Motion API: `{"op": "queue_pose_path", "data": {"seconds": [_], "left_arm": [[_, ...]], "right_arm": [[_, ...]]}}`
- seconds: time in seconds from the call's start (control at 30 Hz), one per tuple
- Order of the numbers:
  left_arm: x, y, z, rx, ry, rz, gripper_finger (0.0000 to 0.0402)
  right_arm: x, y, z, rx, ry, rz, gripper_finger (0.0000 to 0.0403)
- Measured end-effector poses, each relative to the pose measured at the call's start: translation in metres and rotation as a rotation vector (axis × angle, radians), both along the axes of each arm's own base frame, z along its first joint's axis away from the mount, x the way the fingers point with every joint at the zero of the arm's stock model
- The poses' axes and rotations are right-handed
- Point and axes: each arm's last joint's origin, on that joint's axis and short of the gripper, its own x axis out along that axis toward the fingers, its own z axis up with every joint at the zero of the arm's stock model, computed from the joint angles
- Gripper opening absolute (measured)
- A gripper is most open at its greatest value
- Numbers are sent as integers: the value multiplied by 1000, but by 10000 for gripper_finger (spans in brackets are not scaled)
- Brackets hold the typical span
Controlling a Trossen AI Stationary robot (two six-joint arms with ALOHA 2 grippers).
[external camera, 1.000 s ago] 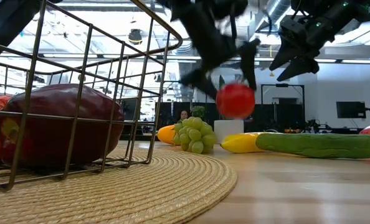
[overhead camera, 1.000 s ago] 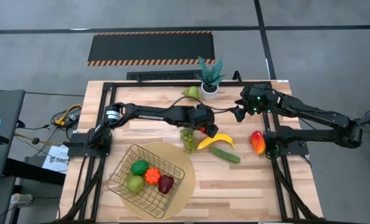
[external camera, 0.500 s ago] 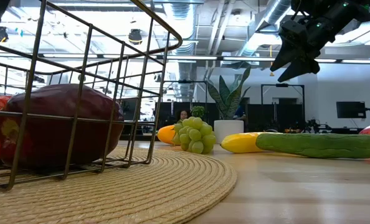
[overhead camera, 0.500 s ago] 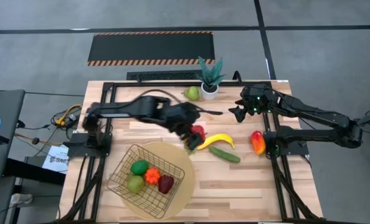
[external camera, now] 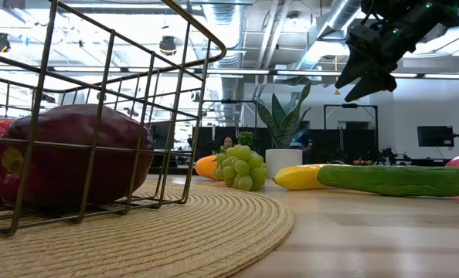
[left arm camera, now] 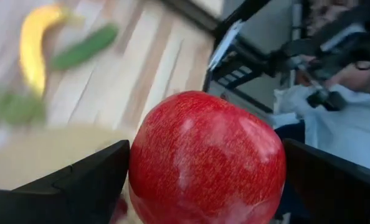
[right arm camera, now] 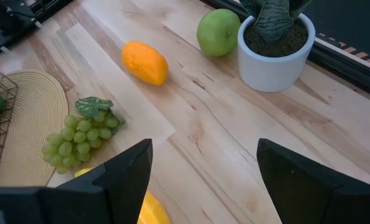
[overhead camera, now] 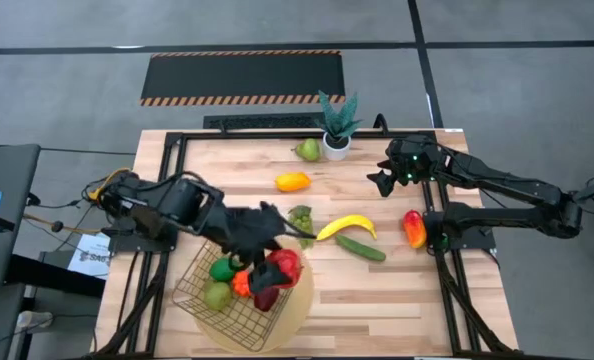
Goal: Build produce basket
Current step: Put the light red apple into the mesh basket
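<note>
Basket point(overhead camera: 239, 295) sitting on round woven mat point(overhead camera: 295, 300) at counter's front left, already holding green pear point(overhead camera: 217, 296), dark red fruit point(external camera: 67, 158) and more. Left hand point(overhead camera: 277, 268) hovering over basket's rim, fingers spread wide around red apple point(left arm camera: 207, 158), gripping it on both sides. Judging risk: letting go this close to the rim, possibly sending apple bouncing off wire onto mat, or striking fruit below. Right hand point(overhead camera: 382, 182) waiting wide open and empty above counter's far right. Grapes point(overhead camera: 299, 222), banana point(overhead camera: 345, 227), cucumber point(overhead camera: 361, 248), mango point(overhead camera: 414, 228) lying on pale wooden counter point(overhead camera: 377, 300). Potted plant point(overhead camera: 337, 125) standing at far edge; grey floor, striped mat beyond.
</note>
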Motion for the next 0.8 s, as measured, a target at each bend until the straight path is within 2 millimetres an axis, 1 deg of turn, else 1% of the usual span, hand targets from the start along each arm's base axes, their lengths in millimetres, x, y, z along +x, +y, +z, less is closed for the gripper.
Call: {"op": "queue_pose_path", "data": {"seconds": [0.07, 0.2, 0.27, 0.33, 0.47, 0.53, 0.63, 0.8], "left_arm": [[-9, -6, -6, -40, 109, 93, 396], [-23, -21, -24, -92, 340, 337, 396], [-26, -27, -33, -131, 437, 479, 396], [-25, -38, -40, -189, 457, 576, 396], [-16, -53, -55, -208, 464, 710, 396], [-11, -62, -68, -161, 505, 713, 396], [-1, -74, -86, -93, 539, 655, 396], [15, -96, -122, 8, 612, 603, 396]], "right_arm": [[0, 0, 0, 1, 0, 0, 311], [0, 0, 0, 5, -3, -4, 311], [0, 0, 0, 6, -1, -5, 311], [0, 0, 0, 8, 0, -4, 311], [0, 0, 0, 8, -1, -5, 311], [0, 0, 0, 9, -1, -6, 311], [0, 0, 0, 9, -2, -6, 311], [0, 0, 0, 8, -2, -5, 311]]}}
